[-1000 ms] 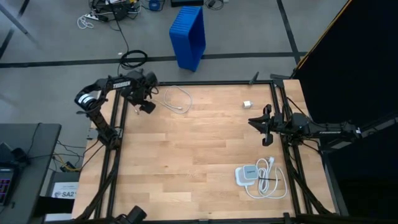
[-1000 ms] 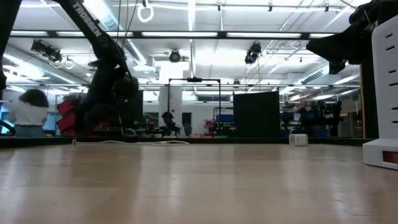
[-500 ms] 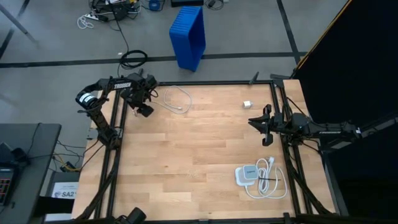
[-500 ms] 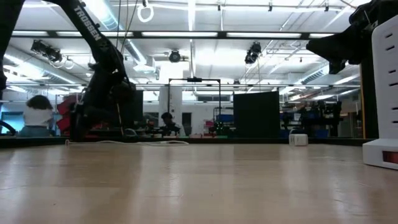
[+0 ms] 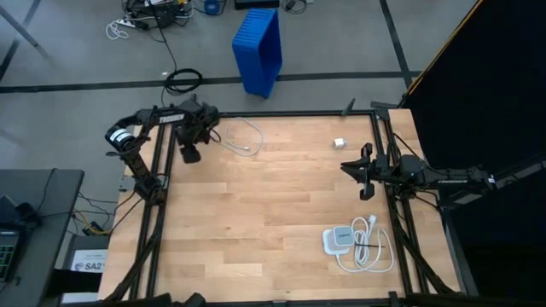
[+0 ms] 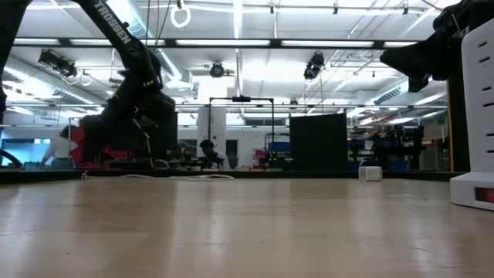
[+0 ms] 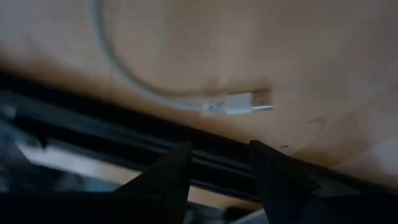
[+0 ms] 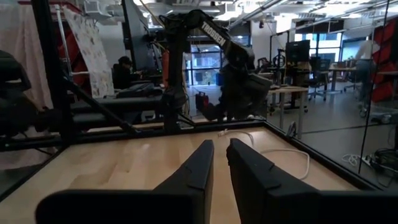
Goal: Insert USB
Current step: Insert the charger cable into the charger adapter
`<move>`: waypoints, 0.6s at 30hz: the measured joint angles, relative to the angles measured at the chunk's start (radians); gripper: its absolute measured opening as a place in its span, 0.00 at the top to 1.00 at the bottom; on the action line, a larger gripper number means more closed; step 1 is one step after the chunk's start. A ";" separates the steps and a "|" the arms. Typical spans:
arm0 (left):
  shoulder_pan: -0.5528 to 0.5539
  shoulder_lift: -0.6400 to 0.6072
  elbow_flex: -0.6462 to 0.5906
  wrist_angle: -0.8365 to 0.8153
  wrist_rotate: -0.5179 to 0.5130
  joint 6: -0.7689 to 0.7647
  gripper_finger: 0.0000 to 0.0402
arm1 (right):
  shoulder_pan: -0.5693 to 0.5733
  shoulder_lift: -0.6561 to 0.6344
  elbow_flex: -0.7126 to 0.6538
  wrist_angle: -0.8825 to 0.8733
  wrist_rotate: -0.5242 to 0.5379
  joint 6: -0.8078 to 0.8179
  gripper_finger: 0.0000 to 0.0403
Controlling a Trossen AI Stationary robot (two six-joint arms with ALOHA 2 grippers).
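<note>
Over the last 1 second the left claw (image 5: 189, 154) has slid along the worktop (image 5: 273, 222) edge toward its own base, away from the USB (image 5: 242, 136), whose thin white loop now lies just beyond and to the inner side of it, untouched. Its wrist view shows the cable's plug (image 7: 239, 103) close ahead, fingers (image 7: 166, 180) parted and empty. Likely it is lining up for a pickup. The right claw (image 5: 364, 175) waits, nearly closed, well apart from the cable.
</note>
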 joint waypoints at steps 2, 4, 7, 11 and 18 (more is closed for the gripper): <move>-0.024 0.000 -0.025 0.014 0.007 0.039 0.63 | 0.000 0.000 0.000 0.000 0.000 0.000 0.91; -0.046 0.000 -0.048 0.029 0.009 0.074 0.63 | 0.000 0.000 0.000 0.000 0.000 0.000 0.90; -0.064 0.000 -0.084 0.057 0.005 0.130 0.63 | 0.000 0.000 0.000 0.000 0.000 -0.001 0.90; -0.072 0.000 -0.120 0.151 -0.044 0.176 0.63 | 0.000 0.000 0.000 0.000 0.000 -0.001 0.91; -0.073 0.000 -0.137 0.232 -0.059 0.221 0.64 | 0.000 0.000 0.000 0.000 0.000 -0.001 0.94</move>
